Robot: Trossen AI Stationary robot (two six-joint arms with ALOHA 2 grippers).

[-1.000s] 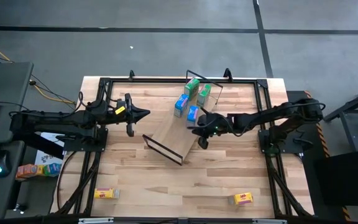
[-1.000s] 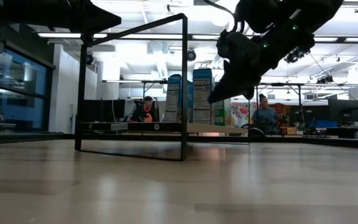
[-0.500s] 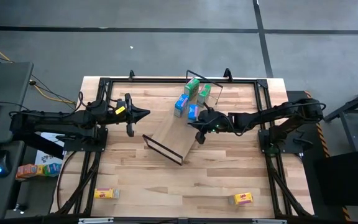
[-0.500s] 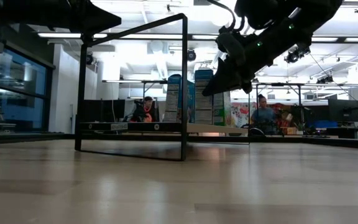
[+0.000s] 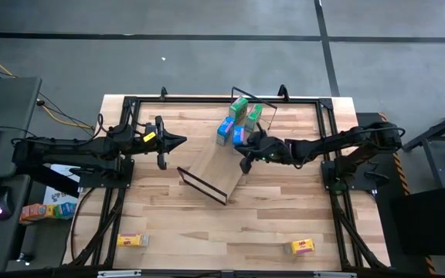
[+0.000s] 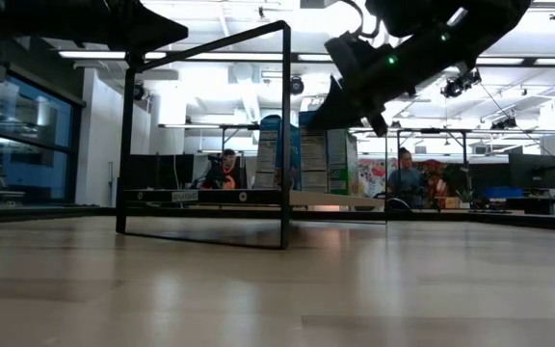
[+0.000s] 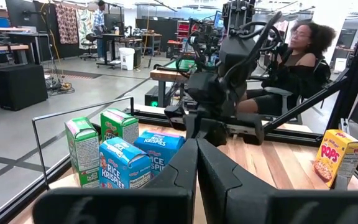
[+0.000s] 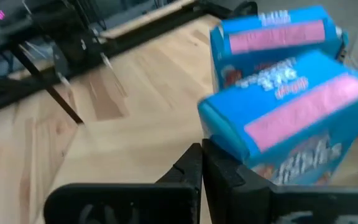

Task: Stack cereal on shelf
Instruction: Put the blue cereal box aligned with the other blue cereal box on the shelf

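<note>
Four boxes stand in a tight cluster on the far end of the shelf: two green boxes at the back and two blue boxes in front, all upright as far as I can see. My worry is the right gripper, which sits just beside the nearer blue box with its fingers pressed together and nothing between them. From where I sit, any sideways drift could shove that box into its neighbours and topple the row, or slide it off the board's edge. Shut fingers can only push here, not pick. The right arm reaches in from the right side, sloping down well above the table toward the cluster. The left gripper waits well apart on the left, fingers also closed and empty. Two yellow boxes, one at the near left and one at the near right, lie on the table and have yet to be shelved.
</note>
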